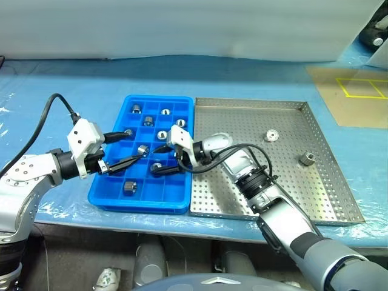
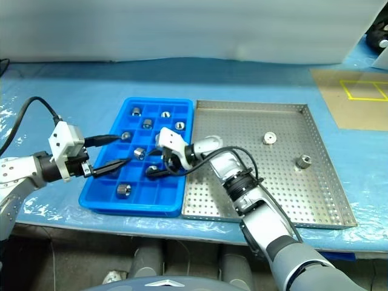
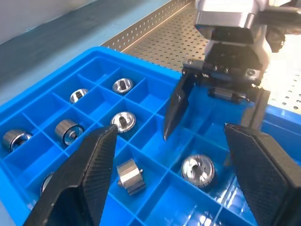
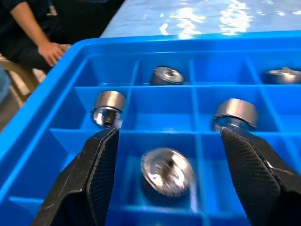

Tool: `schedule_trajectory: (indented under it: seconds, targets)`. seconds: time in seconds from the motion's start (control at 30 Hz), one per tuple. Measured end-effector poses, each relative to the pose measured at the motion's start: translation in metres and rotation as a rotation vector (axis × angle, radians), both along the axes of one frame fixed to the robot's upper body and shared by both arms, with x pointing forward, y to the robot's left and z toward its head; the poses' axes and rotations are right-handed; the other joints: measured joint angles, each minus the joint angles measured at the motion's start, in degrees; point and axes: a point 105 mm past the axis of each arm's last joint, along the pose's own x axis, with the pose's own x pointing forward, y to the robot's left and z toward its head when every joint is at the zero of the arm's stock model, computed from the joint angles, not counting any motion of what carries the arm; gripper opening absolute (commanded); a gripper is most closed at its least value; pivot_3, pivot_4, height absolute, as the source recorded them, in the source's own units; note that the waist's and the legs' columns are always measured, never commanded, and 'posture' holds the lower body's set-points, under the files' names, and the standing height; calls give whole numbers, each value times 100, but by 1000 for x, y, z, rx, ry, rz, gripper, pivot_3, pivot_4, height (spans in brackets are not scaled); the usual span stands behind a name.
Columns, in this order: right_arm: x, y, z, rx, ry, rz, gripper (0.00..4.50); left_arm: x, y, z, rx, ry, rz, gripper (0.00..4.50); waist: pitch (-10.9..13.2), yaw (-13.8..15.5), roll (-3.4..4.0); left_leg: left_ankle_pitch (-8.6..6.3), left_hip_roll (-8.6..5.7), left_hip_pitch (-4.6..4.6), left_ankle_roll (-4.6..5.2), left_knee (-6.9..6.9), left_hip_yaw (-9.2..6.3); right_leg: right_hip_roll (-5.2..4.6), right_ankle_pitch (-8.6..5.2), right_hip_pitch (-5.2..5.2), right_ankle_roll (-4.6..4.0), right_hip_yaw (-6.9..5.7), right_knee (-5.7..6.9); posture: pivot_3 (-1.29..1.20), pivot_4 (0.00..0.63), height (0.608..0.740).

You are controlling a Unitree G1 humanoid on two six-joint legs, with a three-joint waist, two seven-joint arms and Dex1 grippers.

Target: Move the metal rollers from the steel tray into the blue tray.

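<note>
Item one, the blue tray [image 1: 109,195]: I see it lying on the blue-covered table [image 1: 73,91], just left of the steel tray [image 1: 327,182], their long sides touching or nearly so.

Item two, the metal rollers in the blue tray: I count nine, each in its own compartment. One sits at the far left [image 1: 137,108], one at the far middle [image 1: 165,112], one just nearer [image 1: 148,120], one on the right side [image 1: 180,123], one mid-tray [image 1: 162,134], one on the left side [image 1: 128,131], one by the centre [image 1: 143,149], one by my right gripper, and one near the front edge [image 1: 129,187].

Item three, rollers left on the steel tray: two, well apart from each other, one in the far middle [image 1: 271,135] and one toward the right [image 1: 307,159].

Item four, my left gripper [image 1: 124,150]: it reaches in from the left over the blue tray, fingers spread apart, nothing between them.

Item five, my right gripper [image 1: 165,159]: it reaches in from the right across the tray edge, fingers apart, empty. In the right wrist view a roller [image 4: 167,170] lies in the compartment directly between the two fingers, and a person's hand [image 4: 51,51] rests beyond the tray.
</note>
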Motion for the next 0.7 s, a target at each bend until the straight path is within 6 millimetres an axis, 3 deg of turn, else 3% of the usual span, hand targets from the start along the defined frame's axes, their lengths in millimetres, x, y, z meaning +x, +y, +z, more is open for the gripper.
schedule_trajectory:
  seconds: [0.17,0.33,0.43,0.53,0.7]
  targets:
    - [25,-49,42,48,-101,-162,3570,25,-32,14,-84,-64,-110,3827,-1,-38,-1,3,-2,10,-3,6,0,2,2,11,1,6,5,-77,150,740]
    - [53,-105,55,55,-152,-419,3570,55,-74,14,-120,-80,-257,3827,-1,-145,-3,4,-8,15,-3,10,3,3,3,16,2,14,5,-200,150,740]
    - [72,-131,50,68,-162,-596,3570,70,-102,11,-115,-86,-337,3827,-2,-226,-4,0,-12,14,5,21,6,2,5,18,4,22,2,-228,150,740]
    - [91,-163,31,45,-173,-813,3570,79,-127,5,-118,-80,-409,3827,-1,-372,-5,-2,-12,8,8,23,7,3,6,13,5,23,0,-263,150,740]
    - [105,-196,8,2,-209,-1041,3570,81,-150,9,-159,-92,-468,3827,-1,-507,-5,-8,-13,6,19,23,11,4,7,9,4,25,-1,-280,150,740]
